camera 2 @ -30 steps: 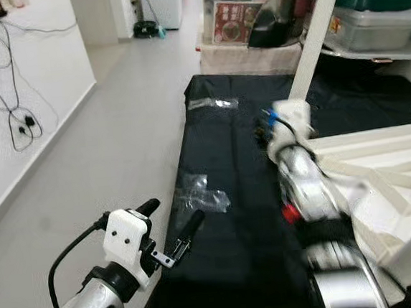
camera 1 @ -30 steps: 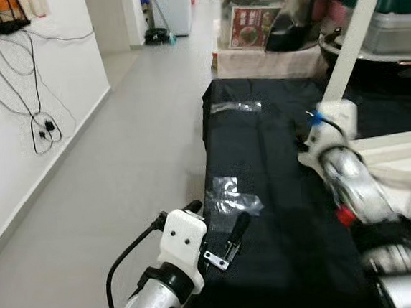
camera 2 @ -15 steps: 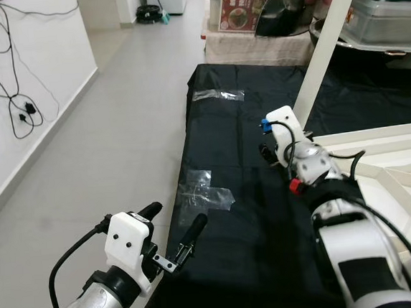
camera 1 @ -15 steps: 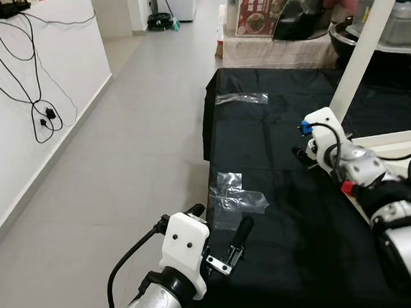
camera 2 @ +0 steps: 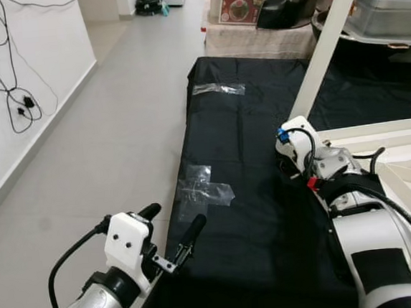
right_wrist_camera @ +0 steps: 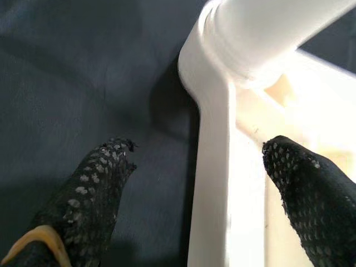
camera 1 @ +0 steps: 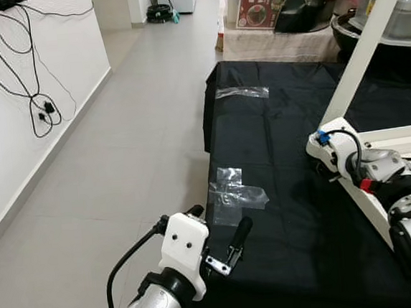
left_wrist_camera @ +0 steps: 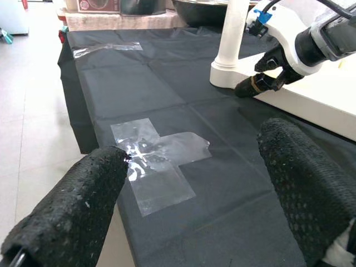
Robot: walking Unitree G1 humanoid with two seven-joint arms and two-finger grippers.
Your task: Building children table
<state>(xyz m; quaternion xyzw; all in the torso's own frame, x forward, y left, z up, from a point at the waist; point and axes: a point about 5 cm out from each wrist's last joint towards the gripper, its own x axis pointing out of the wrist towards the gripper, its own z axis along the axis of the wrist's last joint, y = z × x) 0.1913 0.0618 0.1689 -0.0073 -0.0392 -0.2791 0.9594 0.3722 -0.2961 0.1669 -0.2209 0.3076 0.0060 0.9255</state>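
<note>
Right claw (right_wrist_camera: 189, 183) gapes wide astride the upturned table's rim (right_wrist_camera: 214, 183), next to the socket where the white leg (camera 2: 323, 43) stands upright. Left claw (left_wrist_camera: 189, 183), also wide, hovers farther off over the black-covered worktop (camera 1: 282, 212).

You have a black cloth (camera 1: 282, 212) spread over a table top beside the grey tiled floor (camera 1: 126, 154), and two clear plastic wrappers lie flat on it: a crumpled wrapper (camera 1: 234, 193) near the cloth's left edge, a second wrapper (camera 1: 241, 92) toward the far end. Black cables (camera 1: 40, 111) hang down the white wall (camera 1: 3, 143) on your left. Beyond the cloth you see a printed box (camera 1: 262, 13) and a dark bag (camera 1: 308, 8) just beside it.
</note>
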